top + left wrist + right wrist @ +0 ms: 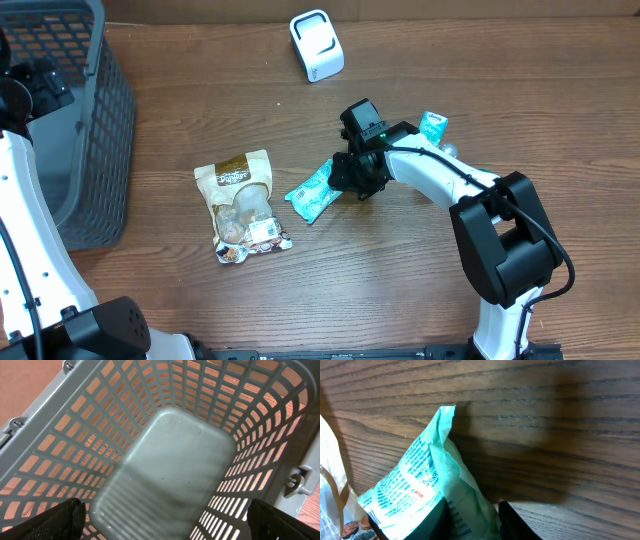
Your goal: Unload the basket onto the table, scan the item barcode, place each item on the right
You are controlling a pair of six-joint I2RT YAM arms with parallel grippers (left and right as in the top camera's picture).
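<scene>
**Right jaws pinch the teal packet at mid-table; scanner sits apart at the top**

The teal packet (312, 192) lies on the table (180, 100) just right of centre in the overhead view. Its right end is caught in the right jaws, at the tip of the right arm (430, 172) that reaches in from the lower right. In the right wrist view the packet (420, 480) rises from the bottom edge, and its lower end is squeezed between the two dark fingers (512, 520). The jaws are closed narrowly on it, while its free end points to the upper middle of the frame, over the wood.

The white scanner (316, 45) stands at the top centre of the overhead view, well apart from the packet. A clear snack bag (243, 205) with a brown label lies just left of the packet, not touching it. A second small teal packet (432, 126) sits beside the right arm, right of centre.

The left arm (25, 200) hangs over the grey basket (95, 140) in the upper left corner. In the left wrist view the left jaws stand wide open with nothing in them, one finger (55, 520) in each lower corner, above the basket (200, 390).
</scene>
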